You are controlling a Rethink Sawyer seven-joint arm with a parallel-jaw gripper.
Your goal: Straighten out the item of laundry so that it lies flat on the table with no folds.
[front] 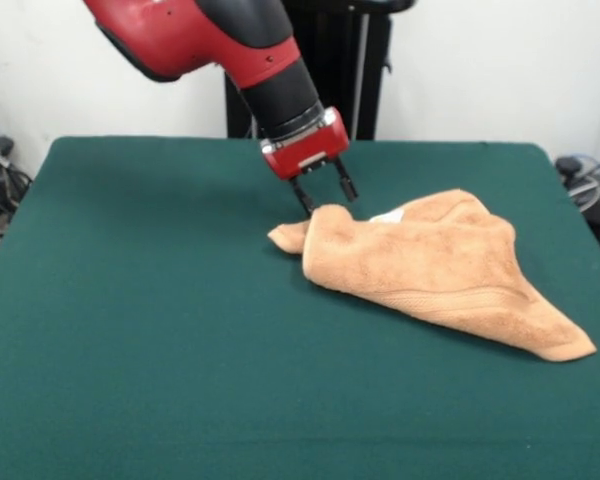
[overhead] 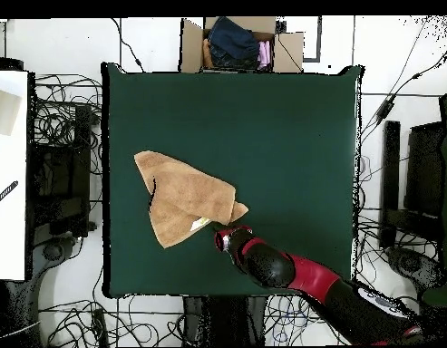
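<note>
- The towel (front: 435, 265) is seen lying crumpled and folded over itself on the green desk (front: 140, 320), toward the right half of the front view; in the overhead view it sits left of the desk's middle.
- Its long axis is seen in the front view to run from a bunched end near the middle of the desk out to a pointed corner lower right, close to the desk's right edge.
- A small white label (front: 387, 215) is visible on the upper fold.
- The gripper (front: 324, 199) is held at the bunched end, its two fingers spread apart, with the tips at or just touching the raised fold; no cloth is seen pinched between them.
- From the gripper, the bulk of the towel is judged to lie to the right and toward the camera in the front view, so the coming move turns on which way that end is drawn against the long axis.
- The task is judged far from done: several layers are seen overlapping.
</note>
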